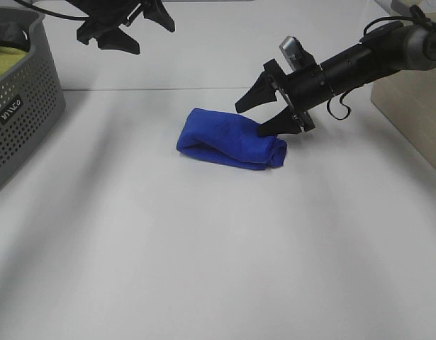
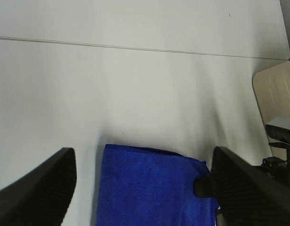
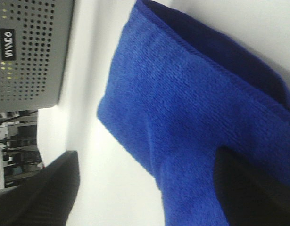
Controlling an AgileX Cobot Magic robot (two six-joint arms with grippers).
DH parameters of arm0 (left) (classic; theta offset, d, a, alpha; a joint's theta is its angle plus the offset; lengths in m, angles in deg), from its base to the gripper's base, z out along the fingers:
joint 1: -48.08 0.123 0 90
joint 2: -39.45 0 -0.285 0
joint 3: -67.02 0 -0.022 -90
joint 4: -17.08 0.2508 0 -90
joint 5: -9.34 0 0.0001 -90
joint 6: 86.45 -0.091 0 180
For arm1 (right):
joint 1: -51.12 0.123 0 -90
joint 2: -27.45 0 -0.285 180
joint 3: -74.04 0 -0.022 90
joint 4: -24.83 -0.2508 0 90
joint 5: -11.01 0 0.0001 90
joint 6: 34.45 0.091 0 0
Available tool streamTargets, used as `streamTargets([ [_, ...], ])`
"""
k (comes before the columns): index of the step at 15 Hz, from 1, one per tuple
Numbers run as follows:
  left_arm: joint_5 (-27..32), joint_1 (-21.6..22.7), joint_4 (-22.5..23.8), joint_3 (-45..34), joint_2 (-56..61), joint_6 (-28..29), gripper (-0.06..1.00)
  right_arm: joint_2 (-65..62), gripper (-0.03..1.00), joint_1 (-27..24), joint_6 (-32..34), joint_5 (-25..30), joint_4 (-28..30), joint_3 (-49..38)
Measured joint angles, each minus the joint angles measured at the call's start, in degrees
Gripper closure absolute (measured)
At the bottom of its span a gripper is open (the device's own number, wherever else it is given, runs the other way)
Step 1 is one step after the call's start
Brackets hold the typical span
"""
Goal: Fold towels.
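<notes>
The royal-blue towel (image 1: 228,138) lies folded into a small thick bundle in the middle of the white table. My right gripper (image 1: 251,119) is open at the towel's right end, its lower finger (image 1: 271,129) over the towel's top and its upper finger above it. In the right wrist view the towel (image 3: 192,117) fills only the right part of the space between the open fingers (image 3: 45,193). My left gripper (image 1: 125,32) is open and empty, held high above the table behind and left of the towel. In the left wrist view the towel (image 2: 145,188) shows far below, between its fingers (image 2: 36,188).
A grey perforated basket (image 1: 26,106) stands at the left edge with a yellow-green cloth (image 1: 8,60) inside. A beige box (image 1: 416,120) stands at the right edge. A seam runs across the table behind the towel.
</notes>
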State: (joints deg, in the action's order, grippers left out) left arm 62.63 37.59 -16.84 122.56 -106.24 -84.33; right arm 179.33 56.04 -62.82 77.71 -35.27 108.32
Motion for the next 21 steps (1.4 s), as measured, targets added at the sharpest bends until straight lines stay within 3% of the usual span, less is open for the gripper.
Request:
streamTargets([
  [2,0.1,0.0,0.0,0.0,0.0,0.0,0.20,0.0,0.21,0.0,0.6,-0.9,5.0,0.0],
  [7,1.3,0.0,0.5,0.0,0.4,-0.5,0.20,-5.4,0.21,0.0,2.1,1.1,10.2,0.0],
  [10,5.7,0.0,2.4,0.0,3.7,-5.6,0.20,-13.0,0.21,0.0,6.0,2.3,12.0,0.0],
  [12,10.7,0.0,5.7,0.0,6.9,-6.6,0.20,-17.9,0.21,0.0,10.5,2.3,17.2,0.0],
  [14,15.2,0.0,9.7,0.0,11.2,-6.5,0.20,-23.9,0.21,0.2,15.5,2.5,26.0,0.0],
  [17,16.0,-0.3,16.8,-0.9,18.8,-4.4,0.20,-33.1,0.21,2.7,21.1,2.5,39.1,-0.8],
  [19,16.0,-1.3,22.3,-5.0,25.8,-2.9,0.20,-41.5,0.21,5.2,22.5,2.6,43.3,-5.6],
  [21,16.0,-2.6,26.8,-13.9,34.8,-1.1,0.20,-49.3,0.21,7.3,23.0,2.6,45.4,-12.7],
])
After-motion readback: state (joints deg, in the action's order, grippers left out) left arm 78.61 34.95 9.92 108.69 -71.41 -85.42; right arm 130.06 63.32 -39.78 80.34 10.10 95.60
